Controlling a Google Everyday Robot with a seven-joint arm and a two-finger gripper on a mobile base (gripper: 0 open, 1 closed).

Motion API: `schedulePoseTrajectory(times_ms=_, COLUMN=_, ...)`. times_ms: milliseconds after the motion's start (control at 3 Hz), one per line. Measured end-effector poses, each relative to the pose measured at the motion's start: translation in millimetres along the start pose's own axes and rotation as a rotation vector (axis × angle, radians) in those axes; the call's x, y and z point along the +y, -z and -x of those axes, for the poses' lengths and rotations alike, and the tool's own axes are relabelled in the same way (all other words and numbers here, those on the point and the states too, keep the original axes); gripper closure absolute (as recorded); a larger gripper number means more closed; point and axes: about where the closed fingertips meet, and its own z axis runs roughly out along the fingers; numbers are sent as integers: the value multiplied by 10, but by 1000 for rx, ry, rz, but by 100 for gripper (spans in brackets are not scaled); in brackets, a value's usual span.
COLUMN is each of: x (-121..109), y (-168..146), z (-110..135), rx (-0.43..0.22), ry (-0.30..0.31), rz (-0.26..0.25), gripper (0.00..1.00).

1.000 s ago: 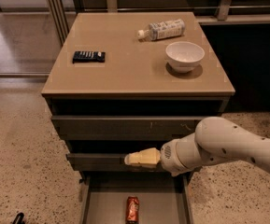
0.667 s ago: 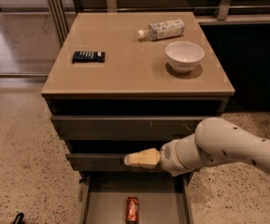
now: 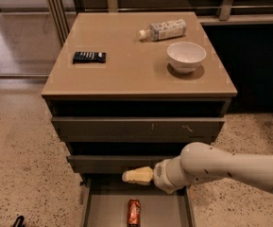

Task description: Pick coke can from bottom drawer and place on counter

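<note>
The coke can (image 3: pixel 134 212) lies on its side on the floor of the pulled-out bottom drawer (image 3: pixel 103 212), near the frame's lower edge. My gripper (image 3: pixel 130 176) points left on a white arm that comes in from the right. It hangs just above the drawer's back part, a little above and behind the can, and holds nothing. The counter (image 3: pixel 126 70) is the tan top of the cabinet.
On the counter are a white bowl (image 3: pixel 186 56) at right, a white-labelled plastic bottle (image 3: pixel 163 30) lying at the back, and a black flat device (image 3: pixel 89 56) at left. Two upper drawers (image 3: pixel 136 126) are closed. Speckled floor surrounds the cabinet.
</note>
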Motion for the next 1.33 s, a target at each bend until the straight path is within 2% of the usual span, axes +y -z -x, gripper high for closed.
schedulePoseTrajectory(times_ms=333, x=-129, y=-503, z=-21, rx=27, ry=-31, rz=-5, gripper=0)
schedulePoseTrajectory(times_ms=667, x=-203, y=-890, z=-9, rx=79, ry=-29, rz=-6, gripper=0)
schedulePoseTrajectory(times_ms=1000, x=-209, y=-966, z=-35, rx=97, ry=-33, rz=-2, gripper=0)
schedulePoseTrajectory(times_ms=1333, x=-218, y=-970, z=-59, rx=78, ry=-47, rz=-15, gripper=0)
